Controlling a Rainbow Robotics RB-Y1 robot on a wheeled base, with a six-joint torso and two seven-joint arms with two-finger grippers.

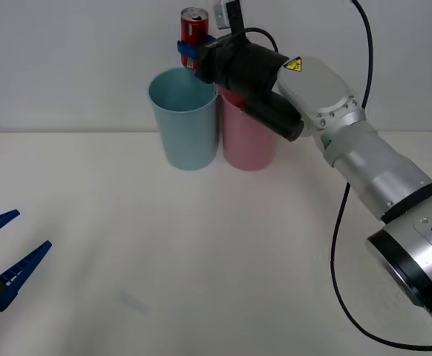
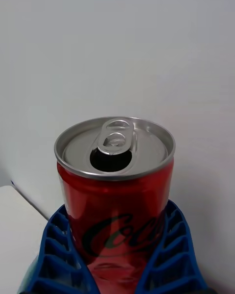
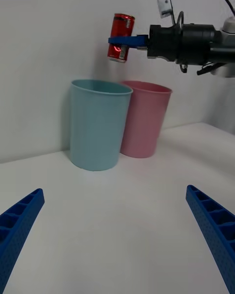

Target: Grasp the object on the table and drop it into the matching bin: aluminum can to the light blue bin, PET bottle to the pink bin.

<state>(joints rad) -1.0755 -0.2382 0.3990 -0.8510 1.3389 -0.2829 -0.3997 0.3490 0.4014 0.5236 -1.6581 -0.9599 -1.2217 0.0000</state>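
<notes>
Front view, item one: the aluminum can (image 1: 194, 27), red with a silver top, is held clamped between the blue fingers of the right gripper (image 1: 194, 50), raised above the far rim of the light blue bin (image 1: 183, 122), upright or nearly so. Item two: the light blue bin is stood at the far side of the white surface (image 1: 201, 252), with the pink bin (image 1: 247, 141) touching it on its right. Item three: the left gripper (image 1: 1, 256) is parked low at the near left, its fingers spread apart and nothing held.
</notes>
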